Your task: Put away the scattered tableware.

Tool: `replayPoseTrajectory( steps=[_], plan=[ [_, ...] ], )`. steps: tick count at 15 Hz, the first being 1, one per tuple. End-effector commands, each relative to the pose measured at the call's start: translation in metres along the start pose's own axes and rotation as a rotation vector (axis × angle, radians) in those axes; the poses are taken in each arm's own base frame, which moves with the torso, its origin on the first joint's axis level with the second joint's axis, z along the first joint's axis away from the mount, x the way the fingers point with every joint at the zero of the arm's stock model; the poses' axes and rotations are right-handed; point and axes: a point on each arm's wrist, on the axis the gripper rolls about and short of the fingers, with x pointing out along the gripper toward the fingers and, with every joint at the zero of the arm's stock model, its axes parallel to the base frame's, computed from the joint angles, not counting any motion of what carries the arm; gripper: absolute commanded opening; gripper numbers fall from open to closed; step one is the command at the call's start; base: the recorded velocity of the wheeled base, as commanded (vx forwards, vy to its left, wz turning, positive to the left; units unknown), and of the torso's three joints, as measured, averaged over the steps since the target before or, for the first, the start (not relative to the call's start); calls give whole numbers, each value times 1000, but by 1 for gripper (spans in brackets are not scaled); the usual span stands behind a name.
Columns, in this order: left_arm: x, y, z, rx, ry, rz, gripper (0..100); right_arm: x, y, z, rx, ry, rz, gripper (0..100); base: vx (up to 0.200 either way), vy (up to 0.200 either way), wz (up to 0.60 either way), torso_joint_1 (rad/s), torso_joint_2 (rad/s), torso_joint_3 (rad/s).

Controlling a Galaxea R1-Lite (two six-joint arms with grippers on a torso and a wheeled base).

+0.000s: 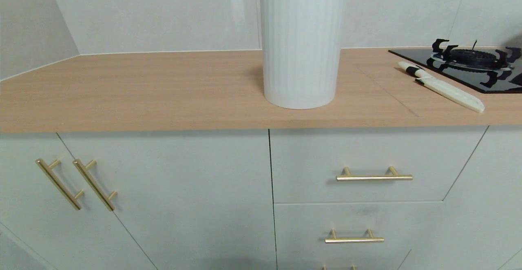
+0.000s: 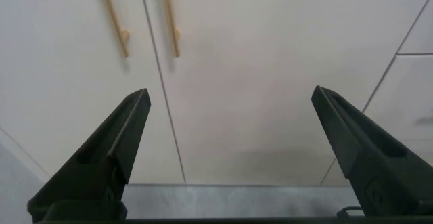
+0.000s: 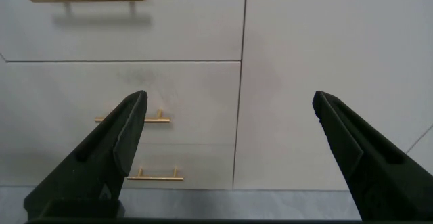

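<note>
A white knife (image 1: 442, 87) with a black band on its handle lies on the wooden countertop (image 1: 163, 90) at the right, beside the stove. A tall white ribbed container (image 1: 301, 41) stands upright near the counter's front edge, at the middle. My left gripper (image 2: 230, 102) is open with nothing between its fingers, low down and facing the cabinet doors. My right gripper (image 3: 230, 105) is also open and holds nothing; it faces the drawer fronts.
A black gas stove (image 1: 473, 64) sits at the counter's far right. Below the counter are two cabinet doors with gold handles (image 1: 75, 184) on the left and drawers with gold handles (image 1: 374, 176) on the right. Grey tiled wall runs behind the counter.
</note>
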Motion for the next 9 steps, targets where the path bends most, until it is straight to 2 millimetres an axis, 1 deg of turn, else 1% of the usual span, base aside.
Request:
replayPoseTrajectory(
  steps=[1,9],
  plan=[
    [0,0,0,0,1,1,100,0,0,0,0,0,1,100,0,0,0,0,0,0],
    [0,0,0,0,1,1,100,0,0,0,0,0,1,100,0,0,0,0,0,0]
  ],
)
